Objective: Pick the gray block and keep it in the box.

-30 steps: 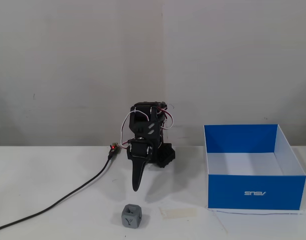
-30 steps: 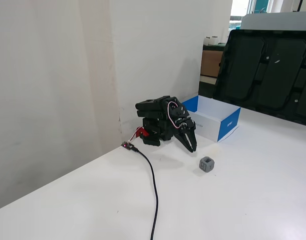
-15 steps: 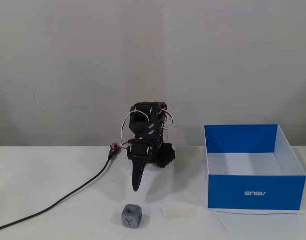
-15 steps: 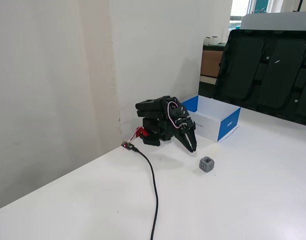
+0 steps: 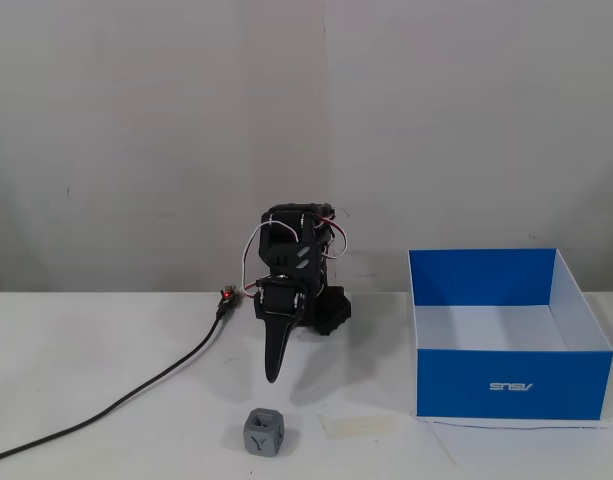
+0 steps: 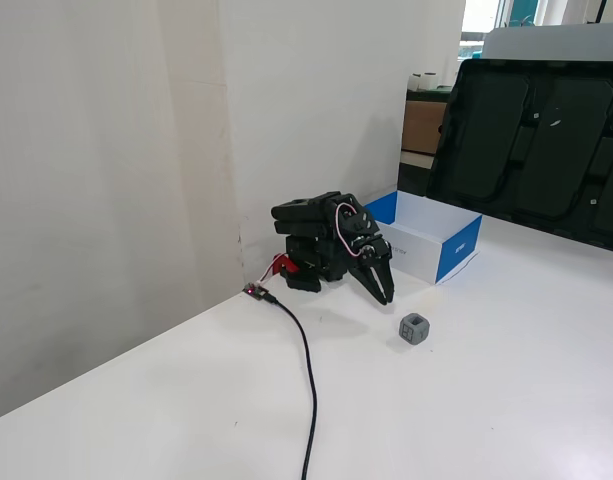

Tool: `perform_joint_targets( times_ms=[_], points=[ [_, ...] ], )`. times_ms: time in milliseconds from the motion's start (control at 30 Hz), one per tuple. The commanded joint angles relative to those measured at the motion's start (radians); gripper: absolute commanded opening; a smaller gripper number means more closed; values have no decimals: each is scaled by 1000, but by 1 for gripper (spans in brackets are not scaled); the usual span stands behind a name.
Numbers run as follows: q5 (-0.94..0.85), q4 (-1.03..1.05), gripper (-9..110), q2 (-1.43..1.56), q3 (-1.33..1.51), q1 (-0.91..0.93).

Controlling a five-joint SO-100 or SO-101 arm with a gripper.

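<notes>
Gray block (image 5: 264, 432) sits on the white tabletop (image 5: 106, 350) near the front edge, free of any grip, dark Y mark facing the camera. Left of it in a fixed view, a black cable (image 5: 136, 392) runs across to the arm's base. Pincer (image 5: 272, 372) hangs just behind and above the block, tips pointed down and pressed together, holding nothing. Right of the block lies a flat pale tape strip (image 5: 358, 424). Further right stands the blue box (image 5: 511, 385), open-topped, white inside, nothing visible in it. Path between block and box looks unobstructed apart from the strip.
</notes>
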Motion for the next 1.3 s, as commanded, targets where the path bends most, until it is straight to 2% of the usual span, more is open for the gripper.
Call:
perform_joint_targets(
  times_ms=[0,767,1000,1267],
  points=[
    [14,-2,0,118,8,-3],
    [11,-2,3,118,8,-6],
    [14,-32,0,118,5,-26],
    [18,-37,0,5,-146,-26]
  ],
)
